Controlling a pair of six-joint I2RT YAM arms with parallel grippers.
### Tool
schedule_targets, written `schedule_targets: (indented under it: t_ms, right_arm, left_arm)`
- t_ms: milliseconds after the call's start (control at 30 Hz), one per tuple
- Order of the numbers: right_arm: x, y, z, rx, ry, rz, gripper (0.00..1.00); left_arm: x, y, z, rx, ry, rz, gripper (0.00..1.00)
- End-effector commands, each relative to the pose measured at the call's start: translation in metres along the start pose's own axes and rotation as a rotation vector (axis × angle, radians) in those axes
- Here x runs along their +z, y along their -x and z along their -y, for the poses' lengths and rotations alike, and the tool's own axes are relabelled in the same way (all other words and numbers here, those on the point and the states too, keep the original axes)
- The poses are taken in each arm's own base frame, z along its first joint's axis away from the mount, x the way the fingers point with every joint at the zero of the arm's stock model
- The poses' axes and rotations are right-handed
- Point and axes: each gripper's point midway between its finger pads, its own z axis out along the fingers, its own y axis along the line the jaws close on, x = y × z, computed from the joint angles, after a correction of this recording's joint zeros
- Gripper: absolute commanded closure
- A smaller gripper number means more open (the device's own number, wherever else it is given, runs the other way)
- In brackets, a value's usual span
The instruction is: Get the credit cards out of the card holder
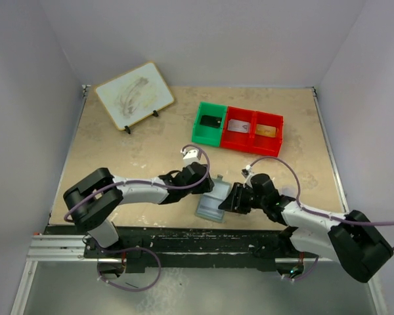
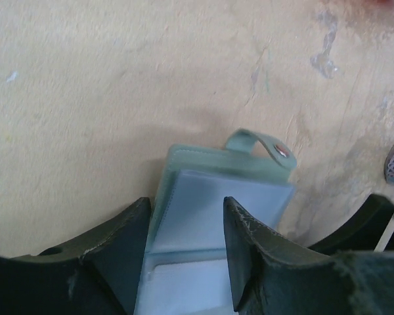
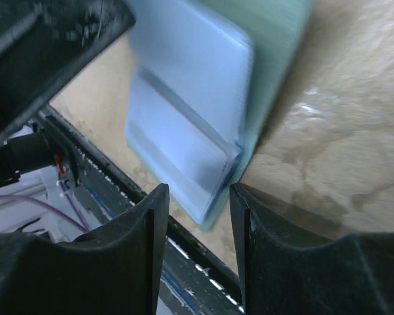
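The top view alone gives the layout: the card holder (image 1: 210, 205) lies open near the front edge of the table (image 1: 118, 151), between the left pincer (image 1: 202, 182) at its upper left and the right pincer (image 1: 231, 198) at its right side. Farther back, well apart from it, a green bin (image 1: 197, 125) and a red bin (image 1: 249, 145) stand touching side by side. The green bin holds a dark card (image 1: 211, 121), and the red one holds a silver card (image 1: 237, 125) and a gold card (image 1: 267, 130). A pale board (image 1: 132, 94) stands tilted on a stand at the back left. The left wrist view adds what the overhead cannot resolve: the holder's pale blue-grey inside (image 2: 203, 210), its grey-green rim, and a strap (image 2: 256, 146) with a metal snap (image 2: 282, 152) curling up from the far edge. Here the left pincer (image 2: 186, 202) stands partly spread, its fingers (image 2: 249, 249) apart over the panel, clamped on nothing that shows. The right wrist view, blurred, shows the holder (image 3: 184, 98) from its side, with a fold ridge across the blue panels. One corner reaches into the narrow gap of the right pincer (image 3: 198, 193); whether the pads press it I cannot tell. Behind that corner runs the table's dark front rail (image 3: 184, 256).
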Motion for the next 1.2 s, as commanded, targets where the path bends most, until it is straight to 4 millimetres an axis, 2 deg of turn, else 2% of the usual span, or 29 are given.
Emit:
schedule_targets:
  t_ms: [0, 233, 367, 433, 533, 633, 733, 833, 967, 1033, 1167]
  right_arm:
    - [0.011, -0.001, -0.026, 0.034, 0.103, 0.007, 0.55]
    - [0.037, 0.007, -0.061, 0.0, 0.151, 0.012, 0.54]
    - [0.043, 0.008, -0.075, -0.043, 0.135, 0.034, 0.54]
    - [0.04, 0.01, -0.069, -0.056, 0.091, 0.061, 0.54]
    - [0.025, 0.019, -0.065, -0.08, 0.049, 0.126, 0.52]
    - [0.011, 0.025, -0.067, -0.156, 0.044, 0.162, 0.49]
    - [0.006, 0.033, -0.071, -0.233, 0.021, 0.171, 0.49]
    - [0.011, 0.042, -0.083, -0.281, 0.013, 0.163, 0.5]
    - [0.025, 0.049, -0.086, -0.371, -0.109, 0.121, 0.49]
    - [0.031, 0.049, -0.083, -0.434, -0.185, 0.11, 0.46]
    - [0.04, 0.054, -0.068, -0.492, -0.33, 0.08, 0.43]
  left_arm:
    - [0.014, 0.025, 0.035, 0.041, -0.106, -0.001, 0.54]
    - [0.032, 0.022, 0.053, 0.12, -0.165, -0.094, 0.55]
    - [0.028, 0.031, 0.046, 0.145, -0.156, -0.09, 0.52]
    - [0.021, 0.044, 0.038, 0.148, -0.121, -0.056, 0.49]
    - [0.002, 0.066, 0.025, 0.15, -0.047, 0.018, 0.42]
    - [-0.02, 0.084, 0.017, 0.137, -0.007, 0.089, 0.36]
    - [-0.039, 0.097, 0.007, 0.069, 0.01, 0.173, 0.35]
    - [-0.058, 0.102, -0.016, -0.025, 0.053, 0.254, 0.35]
    - [-0.081, 0.098, -0.058, -0.069, 0.158, 0.319, 0.35]
    - [-0.094, 0.097, -0.08, -0.069, 0.226, 0.35, 0.35]
    - [-0.119, 0.102, -0.103, -0.097, 0.286, 0.411, 0.35]
